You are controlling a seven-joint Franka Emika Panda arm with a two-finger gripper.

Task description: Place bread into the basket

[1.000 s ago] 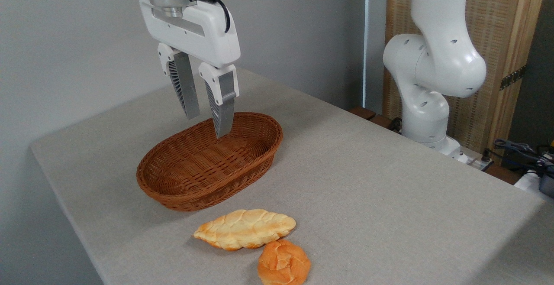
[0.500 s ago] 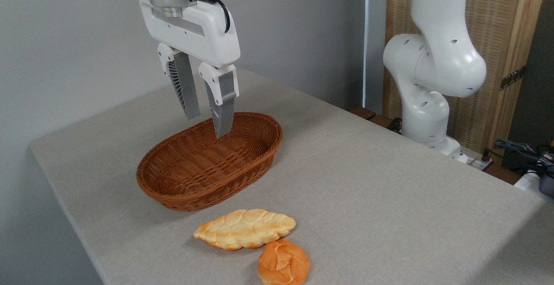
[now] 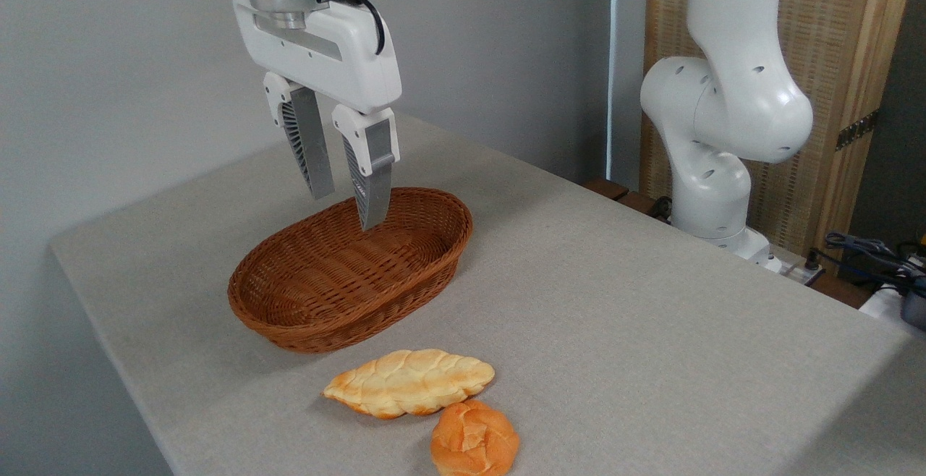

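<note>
Tool [image 3: 346,205] first: it hung over the far end of the basket [image 3: 304,317], its two grey fingers [image 3: 372,179] pointing down with a plain gap between them and nothing held, the tips well above the rim. The basket was empty.

The bread [image 3: 409,382] lay on the worktop [image 3: 615,302] just in front of the basket's near wall, apart from it, long axis running left to right, pale with orange-brown patches. A round knotted bun [image 3: 474,438] sat at its near right end, seemingly touching or nearly so.

The step in hand looked like the reach for the loaf, none of it done. To do it well, the tool would likely need to travel toward the camera and come down over the loaf's middle with the fingers straddling its short width. Centring matters: drifting right could catch the bun instead. A gentle squeeze should suit something that looks soft.
</note>
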